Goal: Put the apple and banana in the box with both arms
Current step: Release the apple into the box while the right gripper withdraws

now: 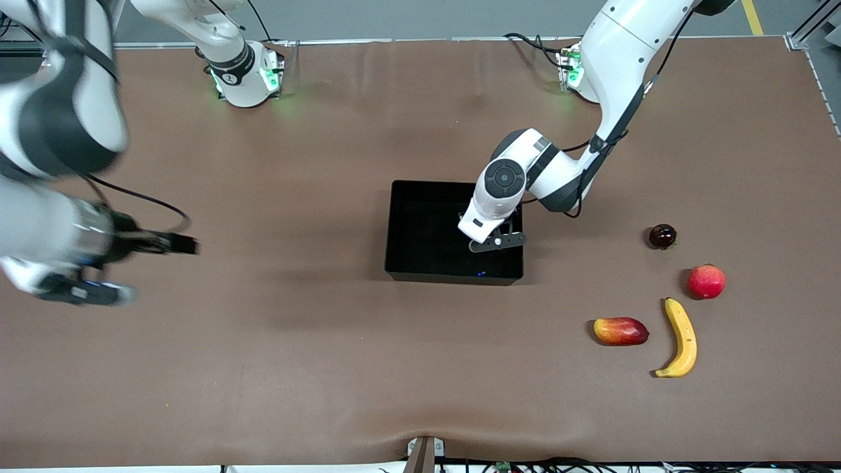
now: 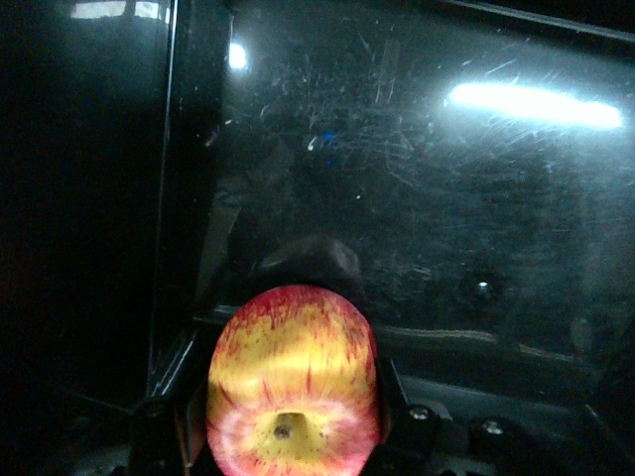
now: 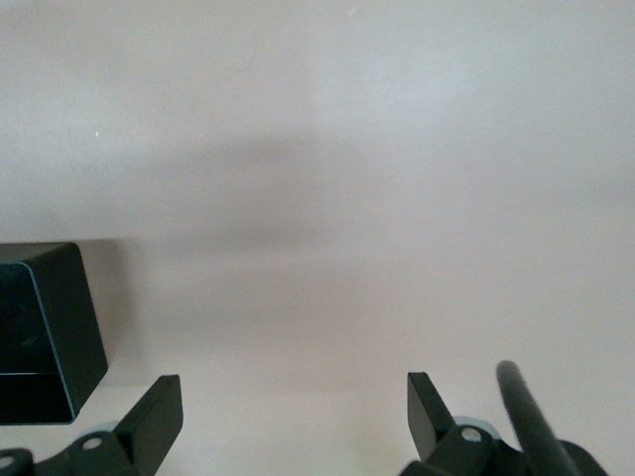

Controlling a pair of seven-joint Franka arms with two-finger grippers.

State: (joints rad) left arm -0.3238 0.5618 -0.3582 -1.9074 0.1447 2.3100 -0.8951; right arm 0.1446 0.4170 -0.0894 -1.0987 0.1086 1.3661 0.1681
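**Apple being released in the black bin, banana on the mat**

Apple [image 2: 293, 382], small and round with mottled red skin streaked yellow, is seen between the opening fingers of the left gripper [image 1: 497, 242], which hangs over the corner of the rectangular, shallow black plastic box [image 1: 420, 272] nearest the left arm's end of the table. The fruit is hidden by the wrist in the front view; only the left wrist view shows it, together with the glossy, finely scratched inside of the box [image 2: 417, 198] below it.

Nearest the front camera, a single curved yellow banana [image 1: 680, 337] with dark tips lies on the smooth brown table mat [image 1: 328, 368], toward the left arm's end. Just beside it, an elongated red-yellow oval fruit [image 1: 621, 330] is laid. Farther from the camera an evenly pinkish-red round fruit [image 1: 706, 281] rests, and farther still a small dark, glossy round fruit [image 1: 662, 236].

The right gripper [image 3: 295, 416] is held over bare mat toward the right arm's end, its black jaws spread wide with nothing between them. A corner of the box [image 3: 50, 332] is caught in the right wrist view.
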